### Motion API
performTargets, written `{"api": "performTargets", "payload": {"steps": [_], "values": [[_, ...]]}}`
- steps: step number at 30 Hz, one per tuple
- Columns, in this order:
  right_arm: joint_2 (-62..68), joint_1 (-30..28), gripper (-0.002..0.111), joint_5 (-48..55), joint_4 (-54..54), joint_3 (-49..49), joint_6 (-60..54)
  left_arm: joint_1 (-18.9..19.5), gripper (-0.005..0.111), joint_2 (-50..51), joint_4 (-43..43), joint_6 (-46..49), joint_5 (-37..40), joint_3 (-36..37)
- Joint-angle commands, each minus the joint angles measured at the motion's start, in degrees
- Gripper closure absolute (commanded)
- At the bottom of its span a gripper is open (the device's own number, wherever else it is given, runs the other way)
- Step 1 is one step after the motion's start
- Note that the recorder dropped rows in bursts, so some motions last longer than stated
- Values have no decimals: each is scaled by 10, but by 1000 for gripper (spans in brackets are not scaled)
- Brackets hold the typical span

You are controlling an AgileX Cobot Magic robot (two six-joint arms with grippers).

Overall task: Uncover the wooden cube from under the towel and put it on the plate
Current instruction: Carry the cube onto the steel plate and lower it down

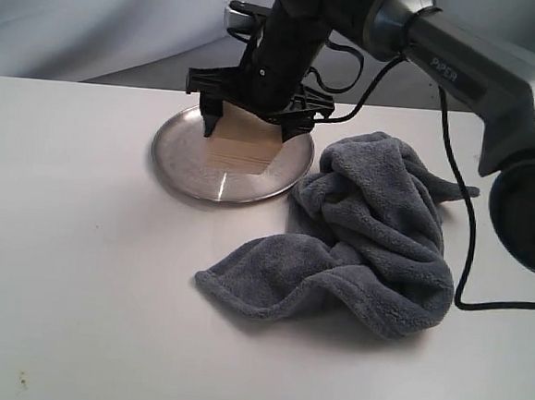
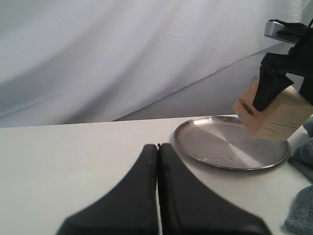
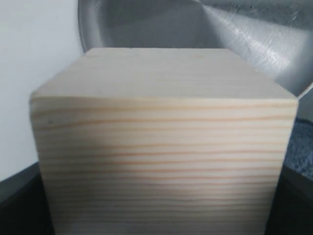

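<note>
My right gripper (image 1: 253,125) is shut on the wooden cube (image 1: 244,144), a finger on each side. It holds the pale cube tilted over the round silver plate (image 1: 185,161); I cannot tell whether the cube touches the plate. The right wrist view is filled by the cube (image 3: 161,147), with the plate (image 3: 244,39) behind it. The crumpled blue-grey towel (image 1: 367,236) lies on the table to the right of the plate, off the cube. In the left wrist view my left gripper (image 2: 157,147) is shut and empty, high over the table, short of the plate (image 2: 220,142) and the cube (image 2: 274,115).
The white table (image 1: 77,268) stretches left of and in front of the plate. A black cable (image 1: 465,225) hangs from the right arm past the towel's right side. A pale draped backdrop (image 2: 122,58) stands behind the table.
</note>
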Motion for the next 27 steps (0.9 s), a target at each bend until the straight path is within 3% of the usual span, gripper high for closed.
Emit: {"api": "performTargets", "payload": {"steps": [1,9,27], "values": [[22,-22,108,-39,13,-35,15,-3,107,-2,-1,-1,-1,3],[46,-29,108,-136,8,-35,24,-3,107,-2,-1,-1,-1,3],[82,-29,108,-153,-15,-35,23,-3,107,-2,-1,-1,-1,3]]}}
